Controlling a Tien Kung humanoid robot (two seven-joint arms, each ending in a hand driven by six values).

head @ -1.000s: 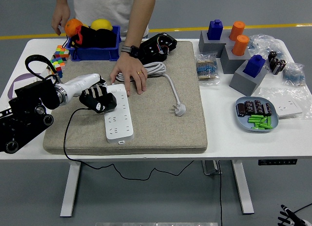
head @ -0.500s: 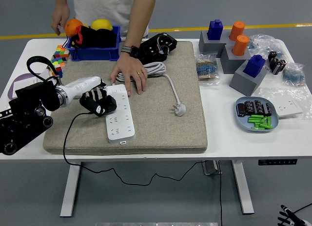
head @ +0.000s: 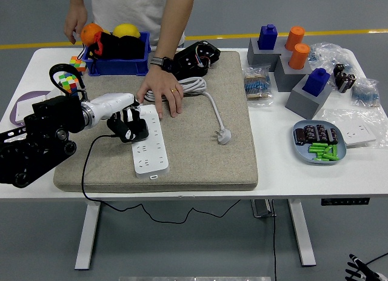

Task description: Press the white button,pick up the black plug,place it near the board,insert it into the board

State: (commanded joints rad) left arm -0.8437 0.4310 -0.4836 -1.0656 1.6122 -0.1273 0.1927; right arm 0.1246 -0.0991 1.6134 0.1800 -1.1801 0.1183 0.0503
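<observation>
A white power strip (head: 151,149) lies on the grey felt mat (head: 206,160), with its small button (head: 151,177) at the near end. My left hand (head: 128,125) hovers over the strip's far-left part. It is curled around the black plug, which is mostly hidden in the black fingers. The plug's black cable (head: 83,172) trails from the hand off the table's front edge. A person's hand (head: 161,90) presses flat on the strip's far end. Low in the bottom right corner, under the table, my right hand (head: 357,270) hangs.
A white plug (head: 224,135) with its coiled cable lies mid-mat. Behind are a blue bin (head: 118,64) of toys, a black device (head: 195,57) and colour cubes (head: 68,81). Grey blocks, bags and a blue plate (head: 320,152) of parts fill the right side.
My left hand has moved only slightly right with the plug, still over the strip's left edge. The arm followed. The person's hand stayed put.
</observation>
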